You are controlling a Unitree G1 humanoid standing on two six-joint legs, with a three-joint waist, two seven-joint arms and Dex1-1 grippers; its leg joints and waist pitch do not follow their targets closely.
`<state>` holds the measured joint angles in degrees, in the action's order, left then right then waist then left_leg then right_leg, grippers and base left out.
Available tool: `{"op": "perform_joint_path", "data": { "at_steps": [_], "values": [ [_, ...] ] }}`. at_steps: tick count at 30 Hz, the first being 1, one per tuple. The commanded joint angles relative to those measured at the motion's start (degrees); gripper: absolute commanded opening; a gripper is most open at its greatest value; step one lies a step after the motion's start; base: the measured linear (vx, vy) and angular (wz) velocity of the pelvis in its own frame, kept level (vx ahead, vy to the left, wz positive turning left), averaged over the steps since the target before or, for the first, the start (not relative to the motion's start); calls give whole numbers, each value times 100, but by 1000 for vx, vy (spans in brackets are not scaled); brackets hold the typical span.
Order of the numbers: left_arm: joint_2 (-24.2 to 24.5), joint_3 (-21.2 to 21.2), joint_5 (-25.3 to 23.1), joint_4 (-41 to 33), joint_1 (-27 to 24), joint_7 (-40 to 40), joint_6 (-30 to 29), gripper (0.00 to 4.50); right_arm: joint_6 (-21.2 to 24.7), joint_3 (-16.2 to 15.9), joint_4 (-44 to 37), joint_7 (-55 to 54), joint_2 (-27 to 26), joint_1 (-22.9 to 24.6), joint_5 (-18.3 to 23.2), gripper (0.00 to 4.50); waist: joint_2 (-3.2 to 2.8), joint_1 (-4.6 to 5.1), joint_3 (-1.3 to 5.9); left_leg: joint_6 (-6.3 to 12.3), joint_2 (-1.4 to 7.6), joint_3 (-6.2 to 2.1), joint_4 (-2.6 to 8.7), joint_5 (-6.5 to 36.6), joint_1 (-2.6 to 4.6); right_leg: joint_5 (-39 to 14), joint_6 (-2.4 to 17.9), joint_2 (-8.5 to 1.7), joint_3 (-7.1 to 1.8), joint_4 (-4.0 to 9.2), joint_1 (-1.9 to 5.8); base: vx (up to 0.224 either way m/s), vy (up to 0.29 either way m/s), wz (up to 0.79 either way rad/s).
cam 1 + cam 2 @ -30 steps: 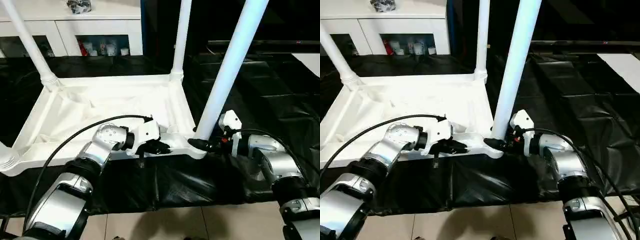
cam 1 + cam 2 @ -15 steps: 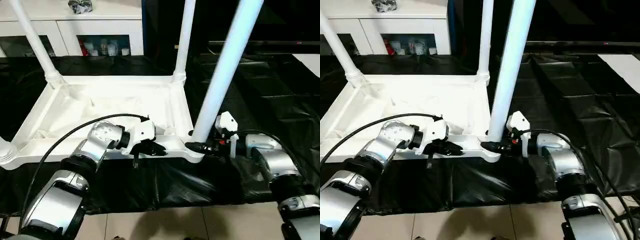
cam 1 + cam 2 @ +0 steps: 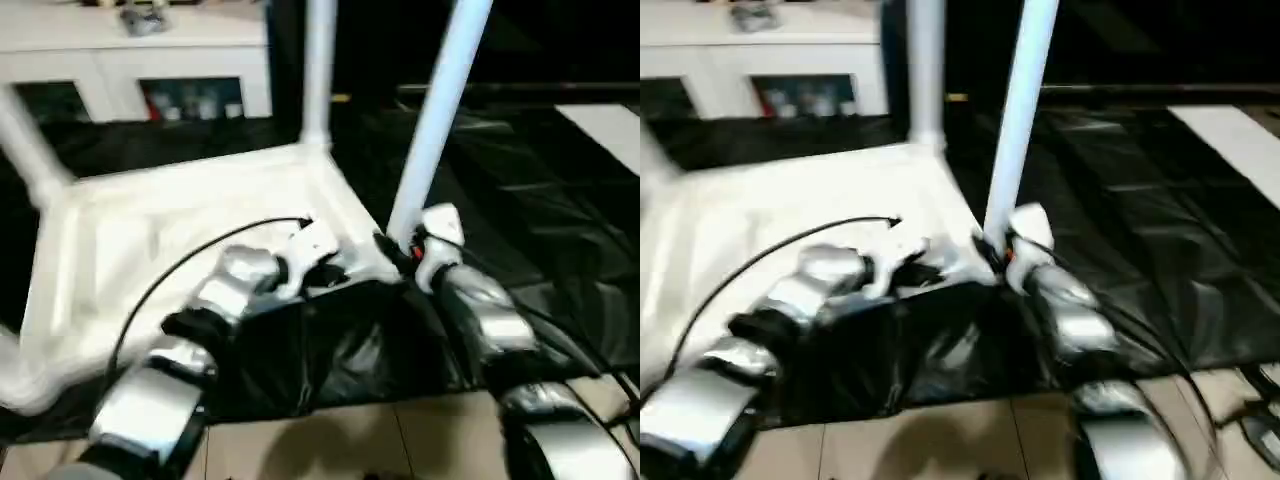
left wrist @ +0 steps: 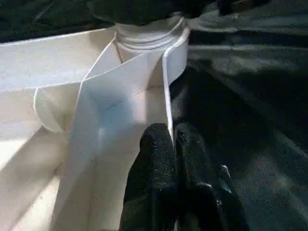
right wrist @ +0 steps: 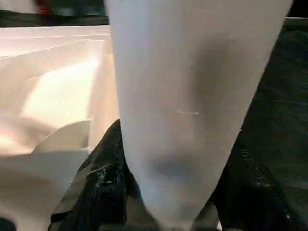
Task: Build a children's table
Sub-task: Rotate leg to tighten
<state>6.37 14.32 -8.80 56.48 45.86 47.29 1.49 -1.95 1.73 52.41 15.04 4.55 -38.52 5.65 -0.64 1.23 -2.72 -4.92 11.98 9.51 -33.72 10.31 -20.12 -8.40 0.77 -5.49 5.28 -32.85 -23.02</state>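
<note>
The tabletop (image 3: 150, 230) lies upside down on the black sheet (image 3: 560, 200). The left gripper (image 4: 172, 144) pinches its near rim. The right gripper (image 5: 168, 192) squeezes a leg (image 3: 435, 110) standing in the near right corner.

— What do my left fingers (image 4: 156, 159) look like?
— Matt black, grainy. Pinched between them, the tabletop (image 4: 53, 77) rim is smooth white plastic.
— Between my right fingers (image 5: 103, 168)?
— A smooth, faintly glossy white leg (image 5: 187, 96); beside them, shiny crinkled black sheeting (image 3: 560, 200).

Left end effector (image 4: 172, 144) pinched closed, right end effector (image 5: 168, 192) clamped.
</note>
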Motion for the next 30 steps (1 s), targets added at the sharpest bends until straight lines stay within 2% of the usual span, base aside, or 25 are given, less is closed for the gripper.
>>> {"op": "perform_joint_path", "data": {
  "at_steps": [1,2,4,5,7,8,9,13,17,19,21,23,25,27,29,30],
  "values": [
    [-351,325,-94,-62,158,200,288,0,197,-127,501,-239,-348,-41,-61,193,-56,18,327,154,-3,-25,420,2623,38,-3069,786,-205,-105,579,168,0,0,0],
    [-328,372,-163,-42,169,172,373,0,138,-123,565,-338,-406,-108,-96,193,-78,25,331,175,5,-25,425,2623,33,-3028,810,-212,-112,575,168,0,0,0],
    [-212,407,-245,-39,159,182,487,0,9,-144,652,-508,-467,-209,-197,248,-34,37,331,184,0,-31,427,2586,8,-3092,785,-217,-104,564,187,0,0,0],
    [-163,390,-237,-51,148,206,503,0,-16,-141,641,-489,-466,-212,-199,262,-46,29,326,191,2,-33,431,2580,9,-3129,778,-223,-106,568,185,0,0,0],
    [-128,377,-230,-61,139,221,507,0,-33,-134,631,-469,-466,-212,-198,266,-52,19,335,202,13,-25,426,2549,23,-3070,812,-228,-123,570,171,0,0,0],
    [-44,358,-216,-97,107,289,591,0,-107,-164,599,-439,-438,-201,-292,274,-28,7,344,219,20,-17,431,2484,9,-2913,872,-225,-137,552,182,0,0,0],
    [21,334,-192,-133,77,350,619,0,-180,-201,571,-435,-398,-190,-377,301,-45,-14,357,235,33,-15,441,2346,-16,-2641,965,-230,-160,506,202,0,0,0],
    [224,261,-81,-205,-20,674,830,0,-414,-312,484,-274,-170,-152,-498,308,-55,-31,394,271,57,9,438,2002,-52,-1850,1257,-230,-196,396,250,0,0,0],
    [485,197,9,-181,-65,1115,1065,0,-539,-405,238,545,203,-24,-476,308,-64,-49,455,519,53,37,378,1282,-111,-742,1563,-222,-214,264,323,0,0,0],
    [579,193,58,-173,-74,1324,1145,0,-611,-498,88,1015,372,58,-463,308,-70,-75,438,697,62,50,371,1120,-107,-386,1695,-213,-207,230,327,0,0,0],
    [676,173,147,-186,-84,1603,1192,0,-697,-654,-234,1945,567,228,-352,308,-59,-115,432,768,70,63,363,1177,-99,-433,1723,-214,-208,237,345,0,0,0],
    [731,184,166,-181,-83,1738,1223,0,-705,-733,-403,2405,661,323,-290,308,-76,-171,413,753,88,80,369,1250,-88,-593,1715,-212,-207,252,339,0,0,0],
    [837,222,152,-130,-63,1942,1312,0,-579,-801,-772,3272,817,490,40,308,-59,-217,388,640,105,96,386,1461,-67,-1027,1630,-209,-206,287,317,0,0,0],
    [897,247,144,-99,-48,2066,1360,0,-514,-898,-1013,3840,942,600,237,308,-48,-256,376,611,121,97,395,1609,-55,-1280,1561,-205,-207,304,311,0,0,0],
    [917,259,152,-89,-42,2108,1376,0,-502,-936,-1084,4032,991,635,289,308,-71,-308,376,520,138,97,401,1626,-49,-1413,1503,-223,-216,311,289,0,0,0],
    [935,262,185,-83,-39,2203,1375,0,-436,-999,-1202,4357,1078,698,377,279,-68,-338,378,463,134,102,404,1630,-27,-1428,1484,-215,-220,321,279,0,0,0]
  ]
}}
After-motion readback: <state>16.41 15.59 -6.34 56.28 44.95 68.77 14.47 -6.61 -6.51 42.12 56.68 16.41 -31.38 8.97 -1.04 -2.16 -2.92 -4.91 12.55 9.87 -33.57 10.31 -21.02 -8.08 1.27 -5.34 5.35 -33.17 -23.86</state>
